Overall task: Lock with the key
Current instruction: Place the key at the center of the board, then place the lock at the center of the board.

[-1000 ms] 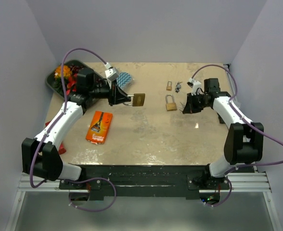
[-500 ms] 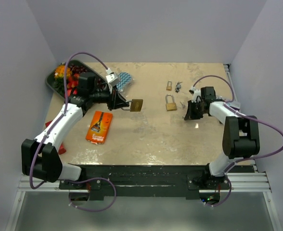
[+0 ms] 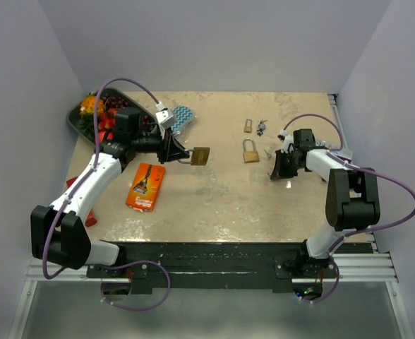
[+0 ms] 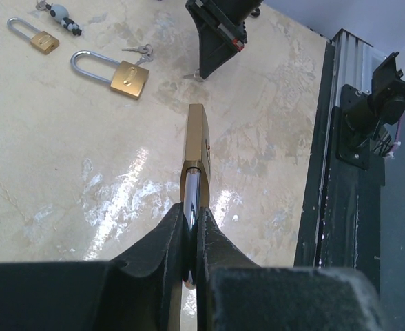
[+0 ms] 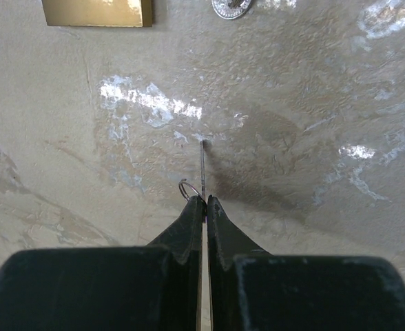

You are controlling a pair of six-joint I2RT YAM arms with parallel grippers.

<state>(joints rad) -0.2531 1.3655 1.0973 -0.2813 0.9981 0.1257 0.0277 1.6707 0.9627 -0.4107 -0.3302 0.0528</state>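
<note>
My left gripper [image 3: 173,152] is shut on the steel shackle of a brass padlock [image 3: 200,156] and holds it above the table, body pointing right. In the left wrist view the padlock [image 4: 195,148] sticks out edge-on from between my fingers [image 4: 189,227]. My right gripper [image 3: 277,169] points down at the table right of centre. In the right wrist view it [image 5: 205,201] is shut on a thin key [image 5: 202,169] with a small ring, the blade tip touching the table. The right gripper also shows in the left wrist view [image 4: 213,41].
Two more brass padlocks lie on the table, a larger one [image 3: 250,151] and a small one [image 3: 248,126], with keys [image 3: 262,127] beside them. An orange packet [image 3: 145,186] lies at the left, a dark tray [image 3: 77,116] of colourful items at the back left, a blue-white cloth [image 3: 181,115] near it.
My right gripper has swung in and down to the table right of the larger padlock. My left gripper with the padlock has shifted slightly.
</note>
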